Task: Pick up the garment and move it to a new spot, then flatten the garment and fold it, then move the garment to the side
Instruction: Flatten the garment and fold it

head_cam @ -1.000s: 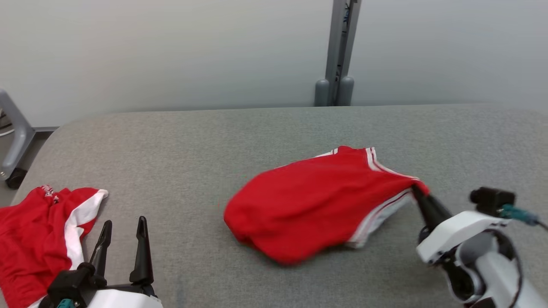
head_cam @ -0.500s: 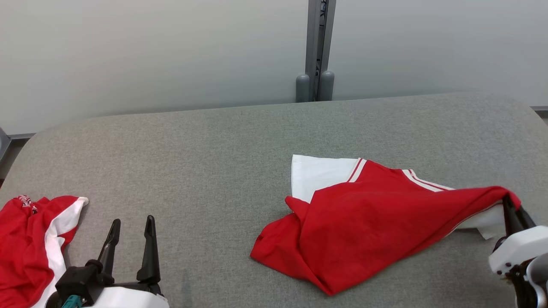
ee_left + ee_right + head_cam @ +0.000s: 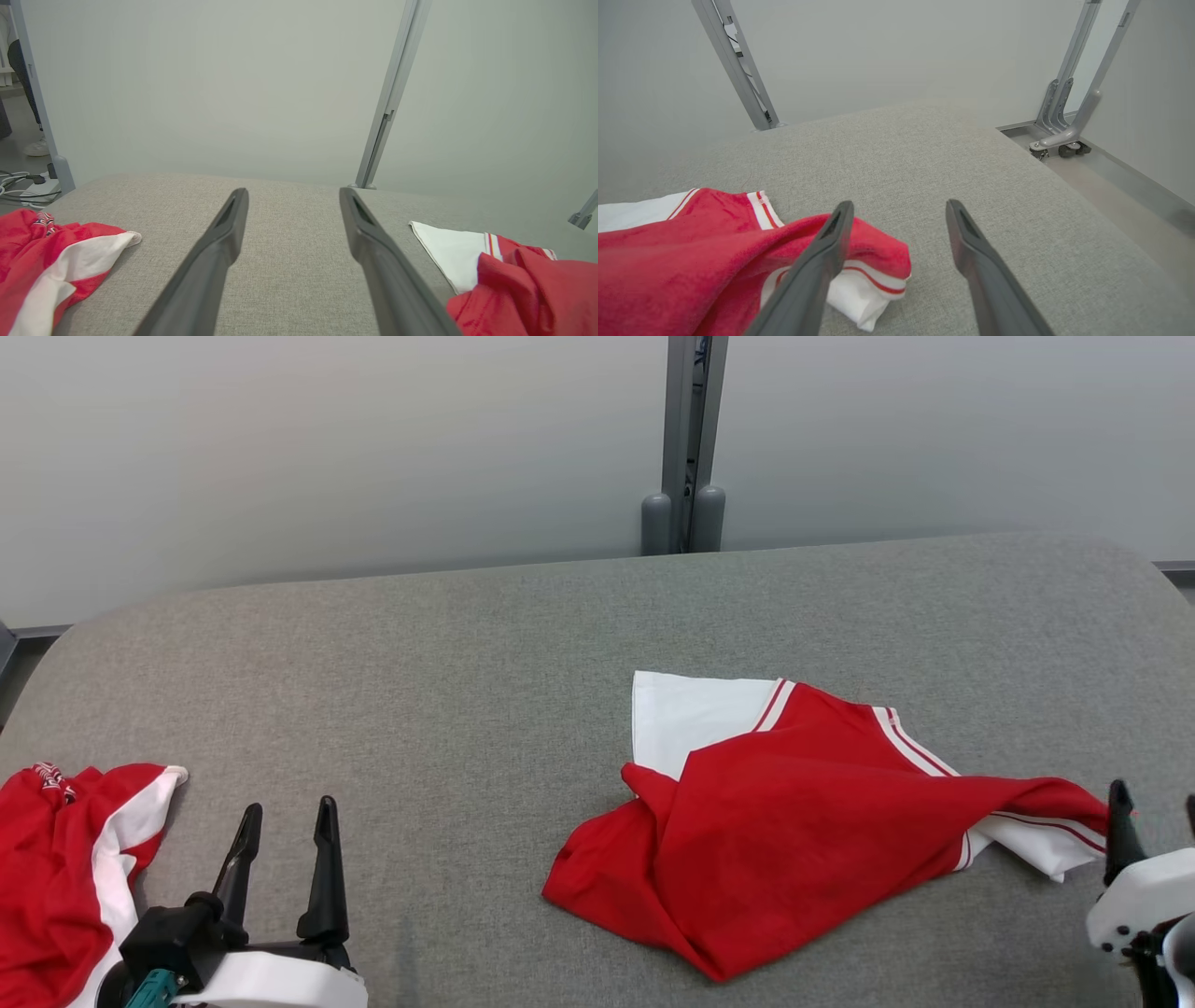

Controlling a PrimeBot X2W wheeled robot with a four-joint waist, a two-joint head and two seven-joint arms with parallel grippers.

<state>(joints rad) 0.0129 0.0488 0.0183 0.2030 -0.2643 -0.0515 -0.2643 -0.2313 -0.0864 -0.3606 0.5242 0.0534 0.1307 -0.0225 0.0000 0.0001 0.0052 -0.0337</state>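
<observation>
Two red-and-white cloth garments: spread garment (image 3: 794, 821) at four o'clock, bunched garment (image 3: 56, 868) at eight. One grey upholstered table (image 3: 420, 653). Two dark-fingered grippers: left gripper (image 3: 289, 805), right gripper (image 3: 1156, 793).

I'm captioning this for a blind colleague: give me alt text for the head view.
A crumpled red garment with white panels lies right of centre on a grey table. The right gripper, open, sits just off its right corner; the left gripper, open, stands at lower left beside a second red-and-white garment.

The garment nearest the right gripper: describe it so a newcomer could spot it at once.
On the grey table, look right of centre, by the right gripper. The garment there is red with striped trim and a white corner; the other red garment sits bunched far left.
</observation>
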